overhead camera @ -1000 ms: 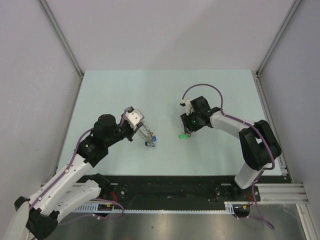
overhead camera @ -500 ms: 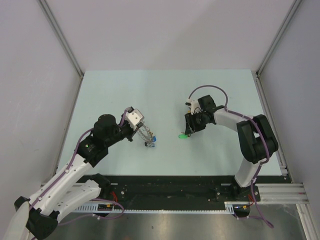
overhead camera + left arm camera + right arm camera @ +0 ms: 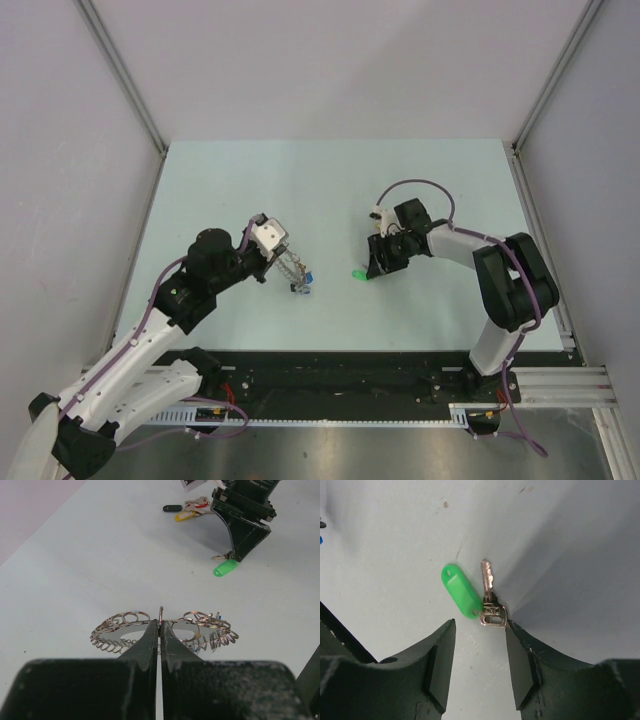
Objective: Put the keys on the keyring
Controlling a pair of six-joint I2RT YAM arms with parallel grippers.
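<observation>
My left gripper (image 3: 283,258) (image 3: 160,626) is shut on the near rim of the keyring (image 3: 294,272) (image 3: 111,636). The keyring is a flat grey ring fringed with small silvery split rings, and I hold it level well above the table. A blue bit (image 3: 309,277) hangs at its right edge. One of the keys (image 3: 488,582), metal with a green tag (image 3: 461,597) (image 3: 357,274) (image 3: 226,568), lies on the table. My right gripper (image 3: 376,262) (image 3: 480,626) stands open right behind it. The key's head touches the tip of its right finger (image 3: 516,645).
More keys (image 3: 186,511), with black, yellow and reddish heads, lie in a small heap beyond the right gripper (image 3: 245,525). The pale green table top (image 3: 300,190) is fenced by metal rails (image 3: 535,230) at the sides.
The right gripper has turned and shifted a little nearer, and the green key has slid slightly left. The left arm and the keyring have not moved.
</observation>
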